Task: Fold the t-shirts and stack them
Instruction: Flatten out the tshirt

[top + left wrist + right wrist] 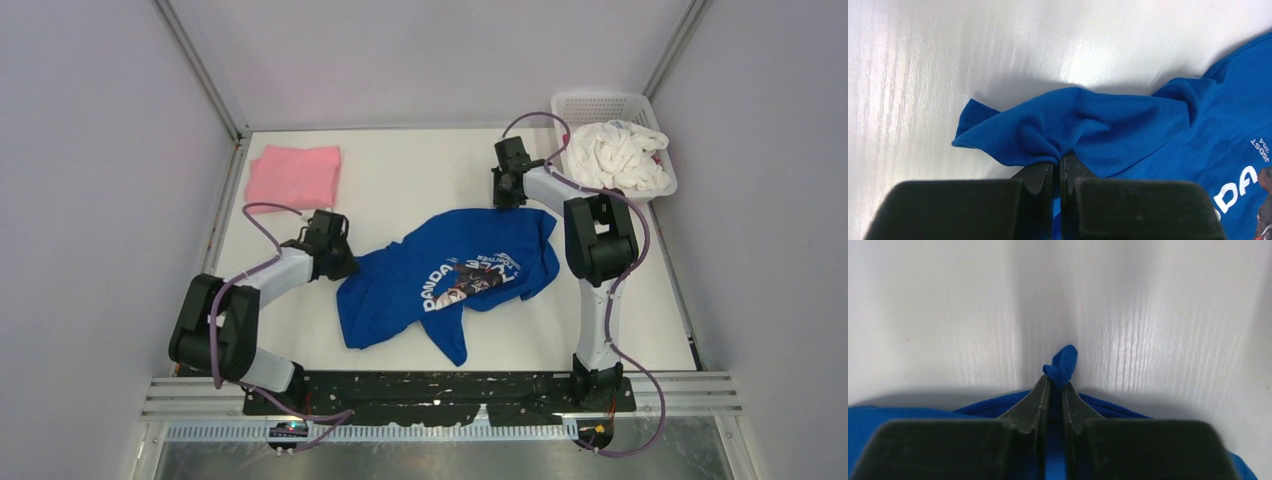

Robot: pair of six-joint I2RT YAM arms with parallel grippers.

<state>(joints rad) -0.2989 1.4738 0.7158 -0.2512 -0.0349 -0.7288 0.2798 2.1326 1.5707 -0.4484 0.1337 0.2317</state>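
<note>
Blue t-shirt [450, 275] cloth is pinched in both grippers: the left gripper [1057, 162] is closed on a bunched fold, the right gripper [1055, 382] on a small tuft. The shirt lies crumpled mid-table [400, 185]. A folded pink t-shirt [295, 175] sits at the far left corner.
</note>
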